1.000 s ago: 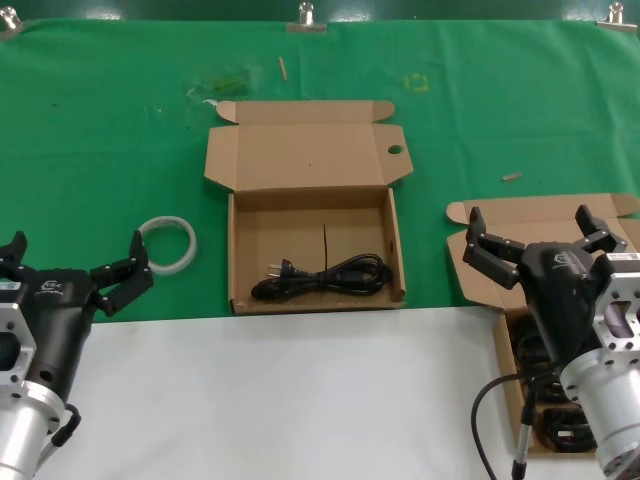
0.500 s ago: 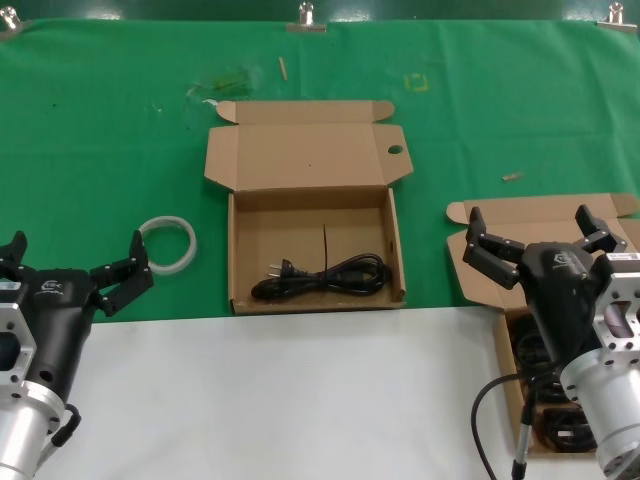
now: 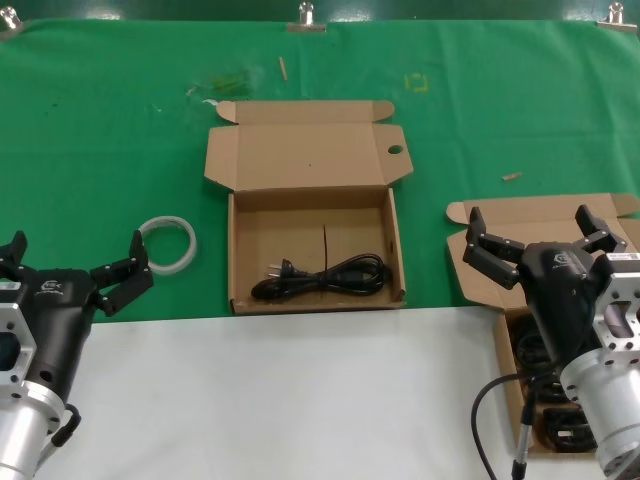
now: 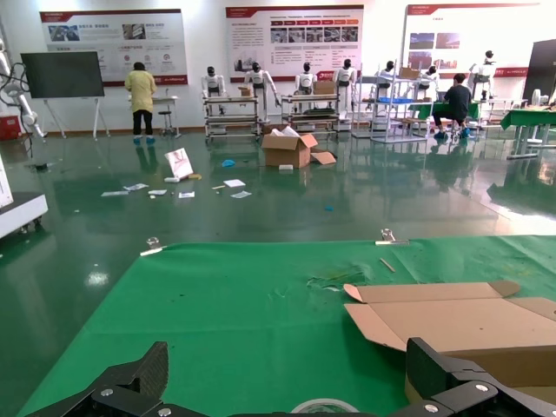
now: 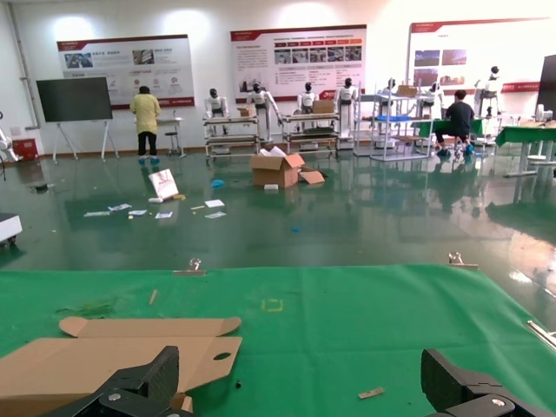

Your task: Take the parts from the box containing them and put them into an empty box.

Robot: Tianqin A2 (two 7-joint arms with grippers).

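The box with a round hole in its lid flap (image 3: 300, 155) lies open at the table's middle, and one black cord bundle (image 3: 320, 278) rests along its front wall. The plain-lidded box (image 3: 545, 215) sits at the right, with more black cords (image 3: 524, 352) in it, mostly hidden by my right arm. My right gripper (image 3: 530, 225) hovers open over that box's lid, holding nothing. My left gripper (image 3: 75, 252) hangs open at the left, next to the white ring. The right wrist view shows the holed lid (image 5: 122, 356) beyond my right gripper (image 5: 302, 382).
A white plastic ring (image 3: 166, 243) lies on the green cloth left of the middle box; it also shows as the white ring (image 4: 323, 406) between the fingers of my left gripper (image 4: 291, 382). A small wood scrap (image 3: 511, 176) lies on the cloth. White tabletop (image 3: 300, 400) runs along the front.
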